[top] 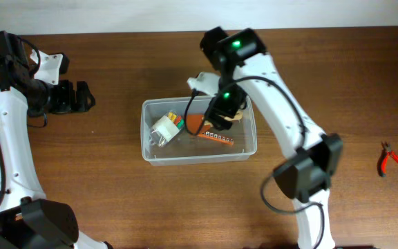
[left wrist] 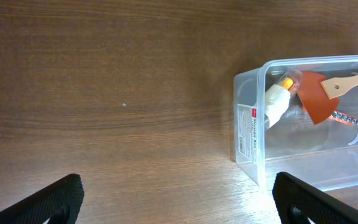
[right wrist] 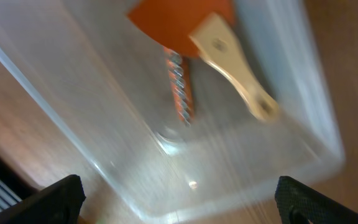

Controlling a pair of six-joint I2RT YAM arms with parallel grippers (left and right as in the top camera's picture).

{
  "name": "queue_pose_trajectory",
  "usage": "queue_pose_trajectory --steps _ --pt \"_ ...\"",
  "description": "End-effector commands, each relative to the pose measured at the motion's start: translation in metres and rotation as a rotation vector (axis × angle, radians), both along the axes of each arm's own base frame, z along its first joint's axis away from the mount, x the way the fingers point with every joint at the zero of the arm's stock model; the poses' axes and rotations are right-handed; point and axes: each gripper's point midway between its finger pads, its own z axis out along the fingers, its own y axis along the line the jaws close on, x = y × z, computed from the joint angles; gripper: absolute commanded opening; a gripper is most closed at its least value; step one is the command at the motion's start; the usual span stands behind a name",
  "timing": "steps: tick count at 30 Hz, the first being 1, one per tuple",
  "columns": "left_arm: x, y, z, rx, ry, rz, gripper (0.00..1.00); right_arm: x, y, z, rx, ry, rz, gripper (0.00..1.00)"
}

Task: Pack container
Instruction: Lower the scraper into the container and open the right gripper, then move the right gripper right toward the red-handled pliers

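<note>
The clear plastic container (top: 200,158) stands mid-table. Inside it lie a white tool with coloured bits (top: 164,128), an orange scraper with a wooden handle (top: 199,123) and an orange strip of drill bits (top: 217,138). My right gripper (top: 223,111) is open and empty, hovering over the container's right half. The right wrist view looks down into the container (right wrist: 229,168) at the scraper (right wrist: 185,25) and the bit strip (right wrist: 180,87), with the jaws (right wrist: 179,199) wide apart. My left gripper (top: 81,97) is open and empty, left of the container (left wrist: 252,127), its jaws (left wrist: 179,199) over bare wood.
Red-handled pliers (top: 392,161) lie on the table at the far right, well apart from the container. The table is dark brown wood (top: 81,173). The right arm's base stands at the front, right of centre (top: 309,173).
</note>
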Motion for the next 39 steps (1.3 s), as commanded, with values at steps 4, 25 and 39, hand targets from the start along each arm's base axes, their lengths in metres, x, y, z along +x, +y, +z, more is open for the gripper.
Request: queue_pose_trajectory --steps 4,25,39 --pt "0.004 0.0 0.005 -0.012 -0.018 0.009 0.99 -0.006 -0.086 0.131 0.031 -0.372 -0.316 0.99" --pt "0.004 0.0 0.005 -0.012 -0.018 0.009 0.99 -0.101 -0.426 0.145 0.148 -0.453 -1.591 0.99" --pt "0.004 0.0 0.005 -0.012 -0.018 0.009 0.99 -0.068 -0.479 -0.023 0.058 -0.15 -1.48 0.99"
